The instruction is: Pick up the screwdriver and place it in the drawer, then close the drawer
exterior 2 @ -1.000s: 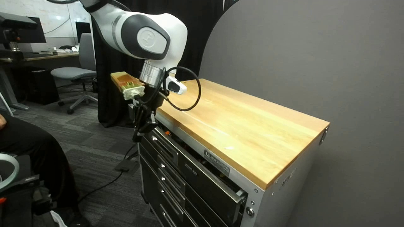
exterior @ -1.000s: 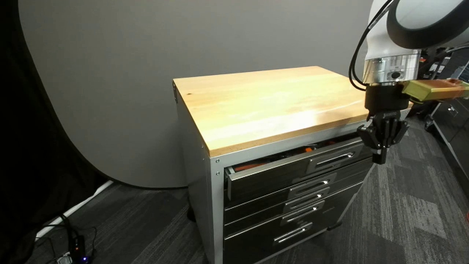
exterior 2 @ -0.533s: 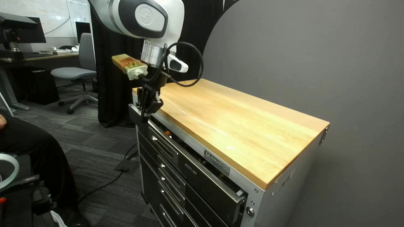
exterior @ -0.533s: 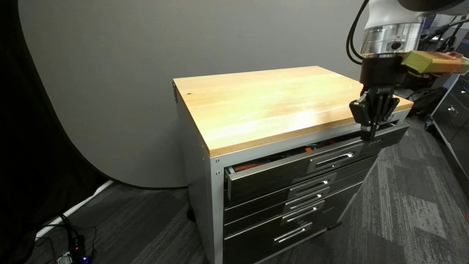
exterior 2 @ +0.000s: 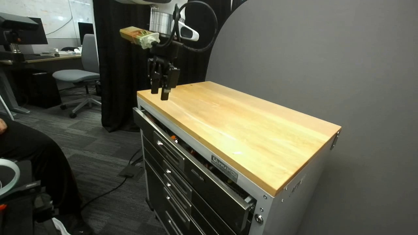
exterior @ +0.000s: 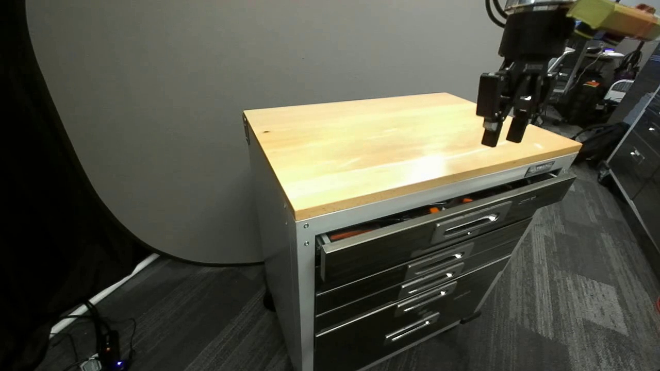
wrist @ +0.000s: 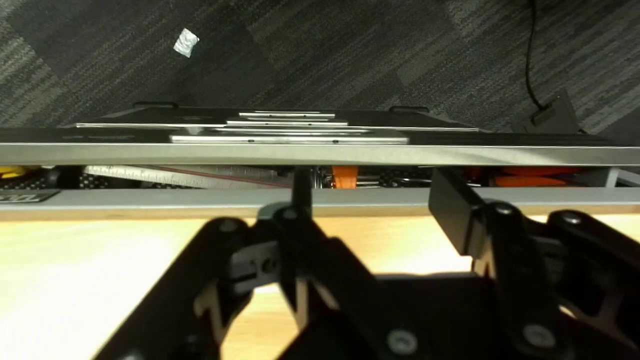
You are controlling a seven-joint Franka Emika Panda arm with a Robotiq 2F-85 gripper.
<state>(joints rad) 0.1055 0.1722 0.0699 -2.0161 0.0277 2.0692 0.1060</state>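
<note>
The drawer, uppermost in the cabinet, stands pulled out a short way, its front face jutting past the frame in both exterior views. My gripper hangs well above it, close to the front edge of the wooden top. Its black fingers are parted, and nothing is between them; the gripper is open. From the wrist camera the drawer's metal rim runs straight across beyond the fingertips, with a narrow slot of tools behind it. I cannot make out the screwdriver; it is hidden or out of view.
Inside the drawer lie an orange tool, a long ruler and a yellow item. The wooden tabletop overhangs the drawers. Several lower drawers are flush. A seated person's leg is off to one side.
My gripper has risen from in front of the drawer face to above the tabletop's front edge, and its fingers have gone from shut to open. The drawer has stayed where it was.
</note>
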